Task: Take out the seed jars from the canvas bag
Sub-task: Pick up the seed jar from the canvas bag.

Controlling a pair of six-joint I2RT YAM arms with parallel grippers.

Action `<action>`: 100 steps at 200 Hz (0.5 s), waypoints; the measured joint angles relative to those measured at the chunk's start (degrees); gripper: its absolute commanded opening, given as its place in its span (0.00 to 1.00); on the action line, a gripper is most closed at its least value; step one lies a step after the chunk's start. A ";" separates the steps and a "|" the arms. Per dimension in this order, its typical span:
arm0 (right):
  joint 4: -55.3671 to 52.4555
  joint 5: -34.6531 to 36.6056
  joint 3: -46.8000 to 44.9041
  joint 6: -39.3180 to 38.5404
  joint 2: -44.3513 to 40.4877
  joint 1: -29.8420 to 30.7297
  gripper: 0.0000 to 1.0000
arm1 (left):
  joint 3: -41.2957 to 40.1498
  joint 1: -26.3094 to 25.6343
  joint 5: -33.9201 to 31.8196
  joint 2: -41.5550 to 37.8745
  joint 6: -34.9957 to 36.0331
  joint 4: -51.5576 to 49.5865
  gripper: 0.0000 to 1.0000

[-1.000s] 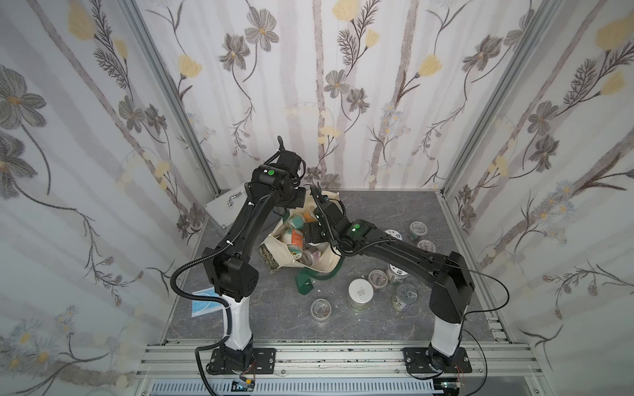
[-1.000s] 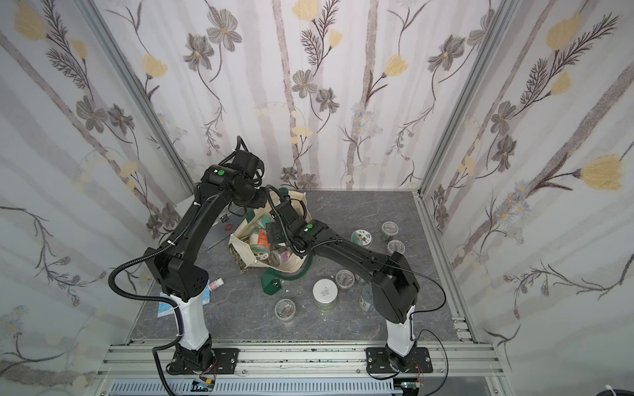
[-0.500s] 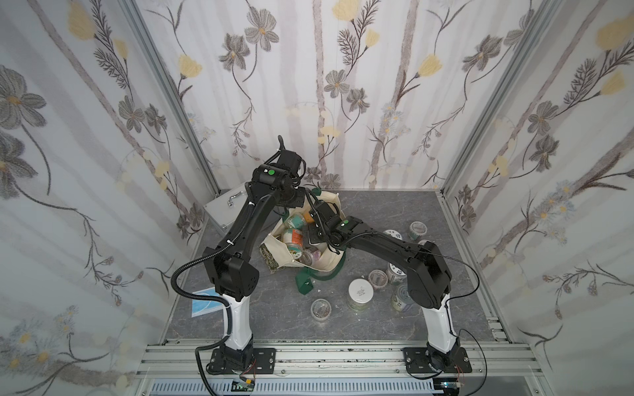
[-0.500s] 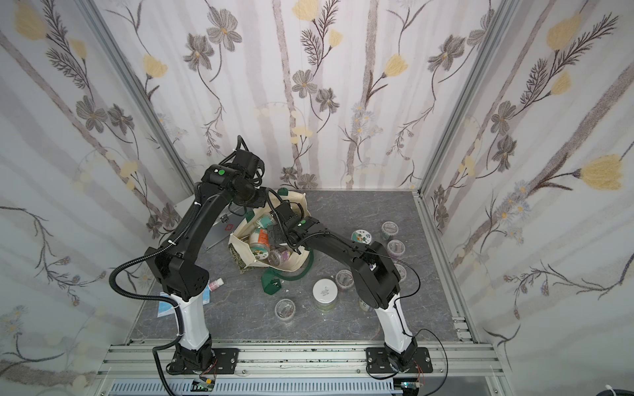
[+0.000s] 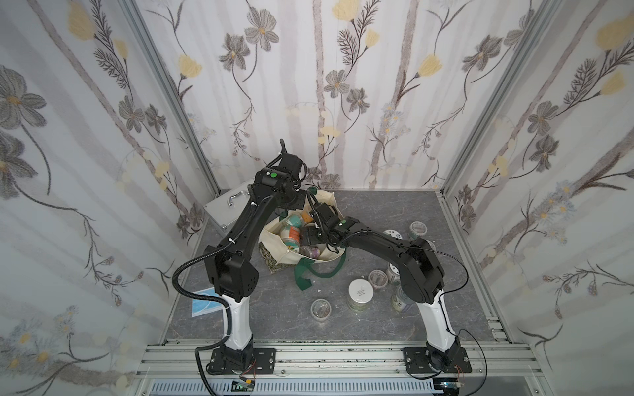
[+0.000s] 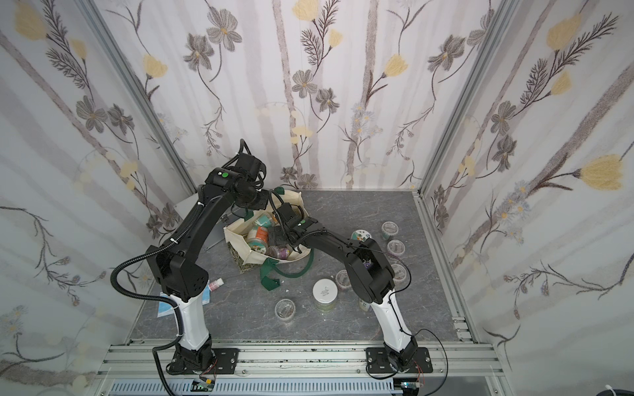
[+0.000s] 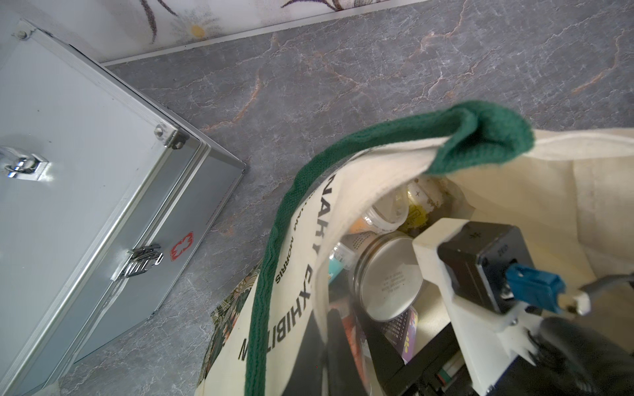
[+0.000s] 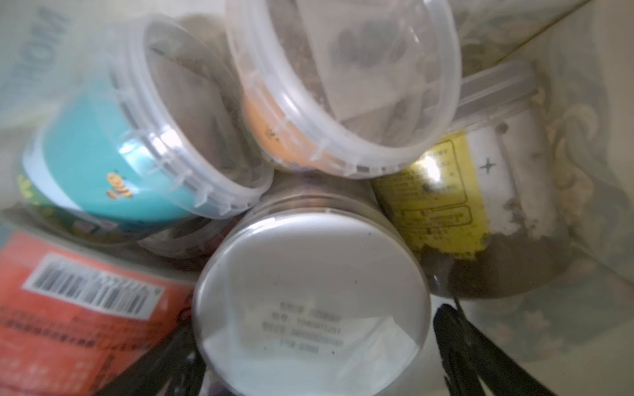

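The bag [image 5: 327, 199] sits near the middle of both top views with its mouth open. Many jars [image 5: 291, 235] lie piled inside it. Other jars stand out on the table [image 5: 281, 319], to the lower right of the bag in the frame.

The left gripper [image 5: 296, 202] is shut tight at the bag's upper edge. Its fingers show at the bottom of the left wrist view, and I think it pinches the canvas rim to hold the mouth open.

The right gripper [image 8: 314, 319] is down inside the bag. Its jaws are as wide as they go and hold nothing. Its black fingers [image 8: 453, 336] stand one on each side of the white-lid jar [image 8: 308, 284], in the lower middle of the right wrist view. A teal jar [image 8: 103, 154], a red jar [image 8: 68, 308] and a yellow jar [image 8: 439, 192] press close around it.

What could go wrong from here?
- The jars are packed tight, so a finger could catch the red or yellow jar and squeeze two at once.
- The white lid looks smooth and round, so the jar could slip out and drop.
- Lifting it could make the clear tubs on top roll.
- If the rim slips free, the cloth could fall over the right arm.
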 measured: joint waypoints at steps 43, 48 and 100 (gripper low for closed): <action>-0.26 -0.72 5.44 0.00 4.42 -0.31 1.00 | -3.50 0.02 1.22 -1.88 -0.04 2.47 0.00; -0.28 -0.72 5.92 0.00 4.79 -0.31 1.00 | -4.20 0.02 1.42 -2.34 -0.07 2.75 0.00; -1.73 -0.35 7.04 1.03 5.01 -0.17 0.86 | -9.97 -0.52 3.02 -6.99 -1.05 5.73 0.00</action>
